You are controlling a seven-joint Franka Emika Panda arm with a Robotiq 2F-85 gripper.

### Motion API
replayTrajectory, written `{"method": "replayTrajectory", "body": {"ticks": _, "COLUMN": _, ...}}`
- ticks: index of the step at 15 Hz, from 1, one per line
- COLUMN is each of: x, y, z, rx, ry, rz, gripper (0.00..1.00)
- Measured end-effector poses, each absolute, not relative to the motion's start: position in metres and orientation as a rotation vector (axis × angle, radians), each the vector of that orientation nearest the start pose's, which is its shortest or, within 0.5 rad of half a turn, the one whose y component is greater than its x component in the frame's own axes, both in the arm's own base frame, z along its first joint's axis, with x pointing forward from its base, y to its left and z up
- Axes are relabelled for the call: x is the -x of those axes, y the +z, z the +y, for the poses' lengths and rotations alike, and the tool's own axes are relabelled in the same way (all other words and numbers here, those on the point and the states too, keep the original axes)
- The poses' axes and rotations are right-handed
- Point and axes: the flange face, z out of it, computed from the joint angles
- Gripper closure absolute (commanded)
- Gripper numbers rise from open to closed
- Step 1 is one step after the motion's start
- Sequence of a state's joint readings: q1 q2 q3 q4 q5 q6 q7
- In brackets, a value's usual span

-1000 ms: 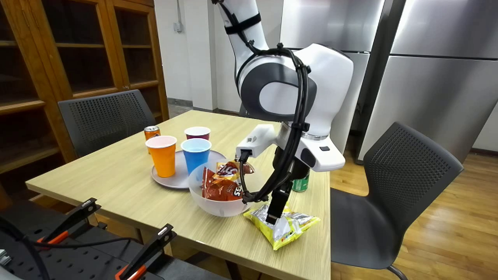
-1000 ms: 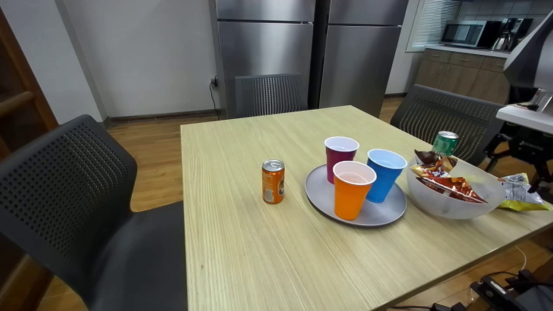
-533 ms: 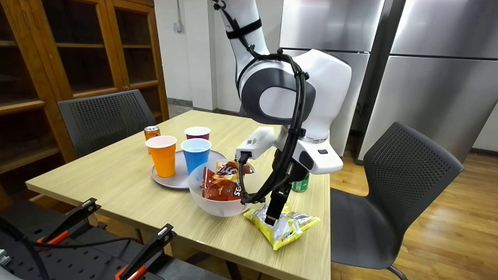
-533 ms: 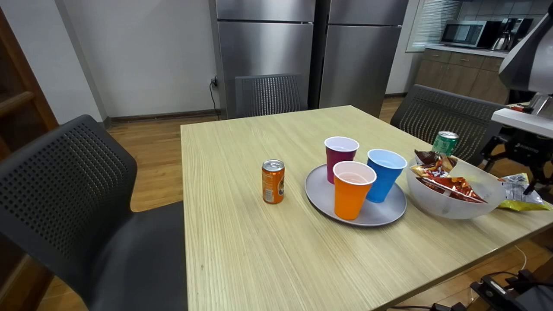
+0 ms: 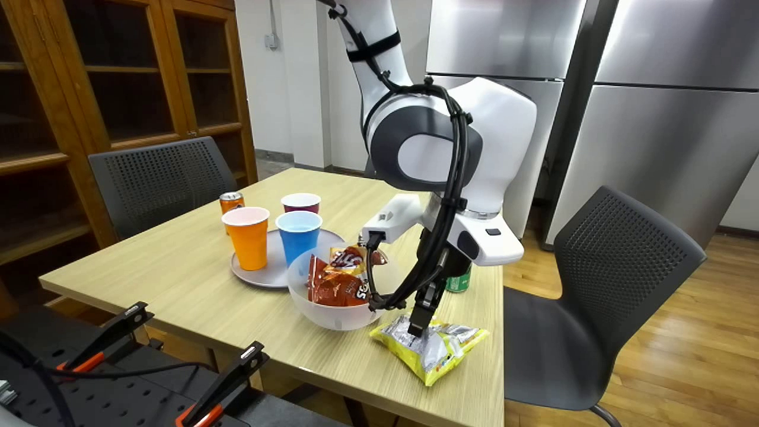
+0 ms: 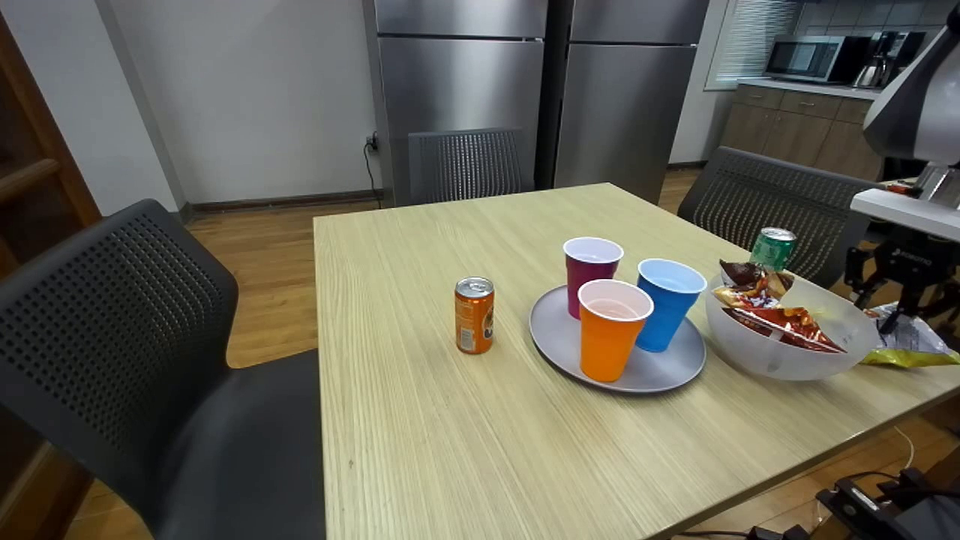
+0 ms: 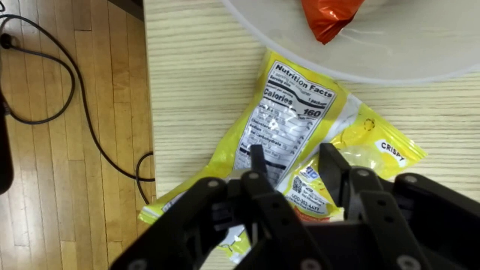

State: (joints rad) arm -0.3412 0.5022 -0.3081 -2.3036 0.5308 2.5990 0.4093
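A yellow and silver snack bag (image 5: 436, 362) lies on the table beside the bowl, its nutrition label up in the wrist view. Over it reaches my gripper (image 7: 292, 157), pointing down, fingers partway together. A wide gap still shows between them, with the bag's label and a folded flap printed with a code below and between. The flap touches or nearly touches the right finger (image 7: 330, 165). Whether both fingers press on the bag is not clear. In an exterior view the gripper (image 6: 907, 322) covers part of the bag. A frosted bowl (image 5: 341, 319) with red snack packets (image 5: 338, 289) stands right beside it.
A green can (image 5: 458, 281) stands behind the gripper. Farther along are a grey plate (image 6: 547, 337) bearing orange, blue and purple cups, and an orange can (image 6: 474, 315). The table edge (image 7: 150, 112) runs close to the bag. Chairs flank the table.
The arm has come down a little, and the fingers have drawn nearer each other. The bag has shifted slightly, its near corner moving outward and its surface creasing differently.
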Motion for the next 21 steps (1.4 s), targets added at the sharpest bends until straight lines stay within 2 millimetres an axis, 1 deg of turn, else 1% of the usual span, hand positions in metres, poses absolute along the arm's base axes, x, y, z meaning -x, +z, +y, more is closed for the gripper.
{"method": "replayTrajectory", "body": {"ticks": 1, "x": -0.381, "y": 0.125, "z": -0.318, "rx": 2.206, "ry": 0.205, "rz": 2.083, "gripper": 0.97}}
{"method": "replayTrajectory", "body": {"ticks": 2, "x": -0.381, "y": 0.125, "z": -0.318, "rx": 2.206, "ry": 0.204, "rz": 2.083, "gripper": 1.0}}
{"method": "replayTrajectory", "body": {"ticks": 9, "x": -0.381, "y": 0.126, "z": -0.32, "rx": 2.198, "ry": 0.201, "rz": 2.088, "gripper": 1.0}}
{"method": "replayTrajectory", "body": {"ticks": 13, "x": -0.379, "y": 0.13, "z": -0.325, "rx": 2.167, "ry": 0.186, "rz": 2.107, "gripper": 1.0}}
{"method": "replayTrajectory", "body": {"ticks": 16, "x": -0.376, "y": 0.14, "z": -0.331, "rx": 2.142, "ry": 0.164, "rz": 2.117, "gripper": 1.0}}
{"method": "replayTrajectory", "body": {"ticks": 21, "x": -0.37, "y": 0.164, "z": -0.34, "rx": 2.105, "ry": 0.109, "rz": 2.126, "gripper": 1.0}}
